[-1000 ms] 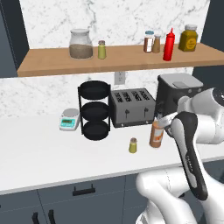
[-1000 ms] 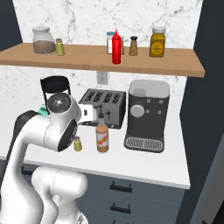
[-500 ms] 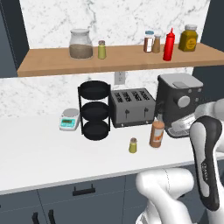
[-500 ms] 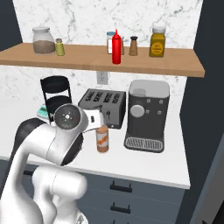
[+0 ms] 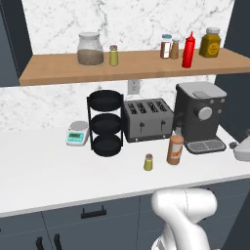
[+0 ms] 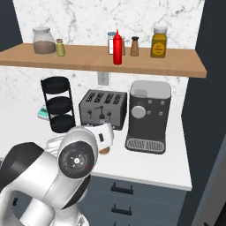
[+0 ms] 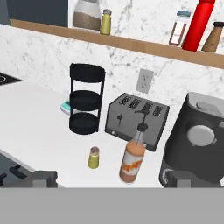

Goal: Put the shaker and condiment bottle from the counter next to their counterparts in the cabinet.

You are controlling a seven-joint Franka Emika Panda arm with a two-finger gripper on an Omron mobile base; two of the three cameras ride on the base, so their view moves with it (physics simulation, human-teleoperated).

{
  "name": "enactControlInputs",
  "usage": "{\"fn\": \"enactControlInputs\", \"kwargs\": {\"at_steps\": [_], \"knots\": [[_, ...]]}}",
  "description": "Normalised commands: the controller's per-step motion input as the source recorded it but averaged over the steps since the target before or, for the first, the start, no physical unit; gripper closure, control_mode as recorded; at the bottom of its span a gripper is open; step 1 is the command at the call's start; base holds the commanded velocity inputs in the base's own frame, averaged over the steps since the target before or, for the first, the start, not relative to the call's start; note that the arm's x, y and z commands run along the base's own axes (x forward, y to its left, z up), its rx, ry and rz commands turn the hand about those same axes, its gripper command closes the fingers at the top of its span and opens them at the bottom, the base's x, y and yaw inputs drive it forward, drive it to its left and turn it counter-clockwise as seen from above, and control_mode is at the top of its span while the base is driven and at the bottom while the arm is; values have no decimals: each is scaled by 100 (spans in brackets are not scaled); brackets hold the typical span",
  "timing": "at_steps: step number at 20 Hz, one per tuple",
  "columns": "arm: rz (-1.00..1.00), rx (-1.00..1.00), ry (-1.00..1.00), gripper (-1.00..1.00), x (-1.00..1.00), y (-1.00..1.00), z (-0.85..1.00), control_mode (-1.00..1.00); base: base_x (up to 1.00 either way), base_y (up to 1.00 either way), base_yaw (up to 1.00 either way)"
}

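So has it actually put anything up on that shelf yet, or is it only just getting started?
Only starting. Nothing is moved: the shaker and the condiment bottle both stand on the counter in front of the toaster. The gripper is open and empty, facing them. Both must go up on the cabinet beside the matching shaker and red squeeze bottle.

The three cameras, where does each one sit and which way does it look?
Left base view: behind the arm on its left, looking forward and down at the counter; the white arm's base shows at the bottom.
Right base view: behind on the right, facing the same counter; the arm's big white and dark joint shows in the lower left.
Hand view: on the hand, looking at the bottle and shaker; the open fingers rise at the bottom.
Shared: the toaster, coffee machine, black rack and shelf.
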Motion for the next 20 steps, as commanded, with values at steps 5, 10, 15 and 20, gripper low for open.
{"fn": "enactControlInputs", "kwargs": {"at_steps": [5, 10, 15, 20], "knots": [[0, 0, -12, -100, -10, 5, -8, -100, 0, 0, 0], [0, 0, 2, -100, 20, 41, -61, -100, 0, 0, 0], [-3, 0, 0, -100, 29, 20, -57, -100, 0, 0, 0], [-8, -4, -7, -100, 42, 10, -47, -100, 0, 0, 0]]}}
